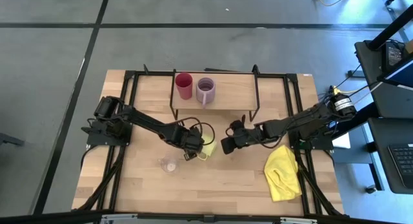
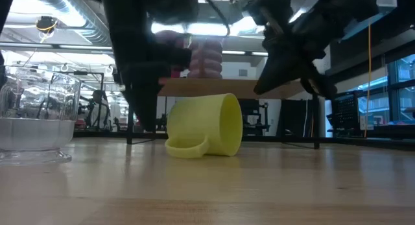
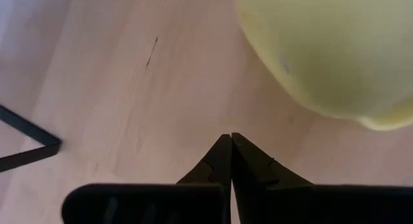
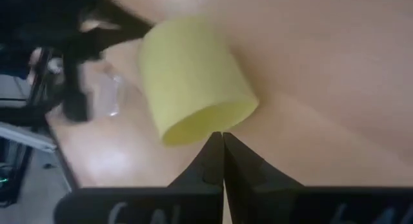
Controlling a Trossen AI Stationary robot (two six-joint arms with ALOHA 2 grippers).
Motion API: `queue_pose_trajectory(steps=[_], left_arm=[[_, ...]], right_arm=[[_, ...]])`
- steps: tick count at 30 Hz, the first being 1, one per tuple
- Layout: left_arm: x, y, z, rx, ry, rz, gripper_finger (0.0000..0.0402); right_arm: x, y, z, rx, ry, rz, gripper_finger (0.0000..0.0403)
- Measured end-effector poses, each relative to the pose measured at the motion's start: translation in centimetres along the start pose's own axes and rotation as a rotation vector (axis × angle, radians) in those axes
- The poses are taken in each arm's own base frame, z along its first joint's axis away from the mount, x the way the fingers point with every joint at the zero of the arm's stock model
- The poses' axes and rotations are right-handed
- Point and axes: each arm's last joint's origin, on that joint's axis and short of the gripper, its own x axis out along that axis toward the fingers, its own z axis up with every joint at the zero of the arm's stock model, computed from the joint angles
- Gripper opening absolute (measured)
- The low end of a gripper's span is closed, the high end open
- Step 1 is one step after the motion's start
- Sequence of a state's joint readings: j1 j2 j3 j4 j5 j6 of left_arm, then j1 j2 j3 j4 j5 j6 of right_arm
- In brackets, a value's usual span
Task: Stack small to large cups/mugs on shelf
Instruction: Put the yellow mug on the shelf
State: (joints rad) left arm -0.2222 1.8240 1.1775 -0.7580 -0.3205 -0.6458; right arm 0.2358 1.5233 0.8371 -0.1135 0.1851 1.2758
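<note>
The toppled yellow-green handled mug (image 1: 208,150) is flanked mid-surface by the left claw (image 1: 191,146) and right claw (image 1: 227,145), both pressed together, holding nothing.

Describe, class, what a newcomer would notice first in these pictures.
A yellow-green handled mug lies tipped on its side at the middle of the wooden table, with the left gripper and the right gripper on either side of it, both shut and empty. Behind it, a red cup and a lilac handled mug stand side by side on the light-wood shelf.
</note>
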Motion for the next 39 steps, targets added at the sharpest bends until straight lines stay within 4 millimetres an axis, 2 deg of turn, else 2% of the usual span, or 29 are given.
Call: queue_pose_trajectory(steps=[5,8,14,21,28,36,39], left_arm=[[1.5,0.1,-0.4,0.000,-0.046,-0.032,0.0000],[1.6,0.3,0.1,-0.009,-0.086,-0.035,0.0000],[1.8,0.6,1.6,-0.046,-0.172,-0.096,0.0000],[1.9,0.8,1.9,-0.058,-0.177,-0.108,0.0000],[2.7,-0.1,2.2,-0.068,-0.197,-0.172,0.0000],[3.3,-0.6,2.6,-0.081,-0.227,-0.204,0.0000],[3.2,-0.6,2.8,-0.097,-0.241,-0.212,0.0000]], right_arm=[[-0.2,0.4,-1.1,0.040,0.019,0.018,0.0000],[0.0,0.4,-1.5,0.055,0.018,0.008,0.0000],[1.9,-0.3,-2.1,0.088,0.016,-0.034,0.0000],[3.9,-0.5,-2.5,0.098,0.029,-0.002,0.0000],[4.0,0.0,-1.5,0.108,-0.003,0.056,0.0000],[3.6,2.3,0.4,0.052,-0.027,0.099,0.0000],[3.3,2.9,1.1,0.024,0.001,0.060,0.0000]])
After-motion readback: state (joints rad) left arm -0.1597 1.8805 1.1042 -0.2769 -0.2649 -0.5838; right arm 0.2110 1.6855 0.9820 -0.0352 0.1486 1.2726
